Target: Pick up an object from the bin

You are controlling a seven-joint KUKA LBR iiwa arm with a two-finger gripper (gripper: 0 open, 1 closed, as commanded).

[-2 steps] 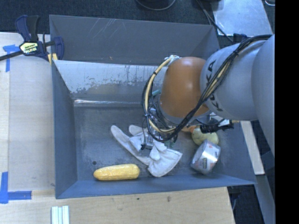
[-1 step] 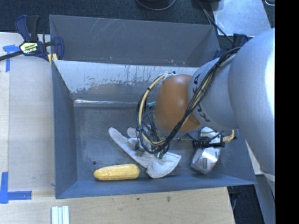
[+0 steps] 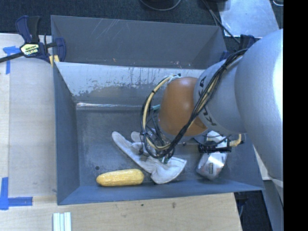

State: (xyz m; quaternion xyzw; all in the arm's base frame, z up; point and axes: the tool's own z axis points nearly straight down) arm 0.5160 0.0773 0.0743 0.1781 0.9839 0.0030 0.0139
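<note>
My gripper (image 3: 146,149) is low in the middle of the bin, down on a crumpled white cloth-like thing (image 3: 163,171) that stretches from the centre toward the front. Much of the gripper is hidden by the arm's cover and cables. A yellow corn-cob-shaped thing (image 3: 120,177) lies at the front of the bin, just left of the white thing and apart from the gripper.
A silvery crumpled packet with a black-and-white part on top (image 3: 211,163) lies at the bin's front right, under the arm. The arm with its orange cover and looped cables reaches in from the right over the bin's middle.
</note>
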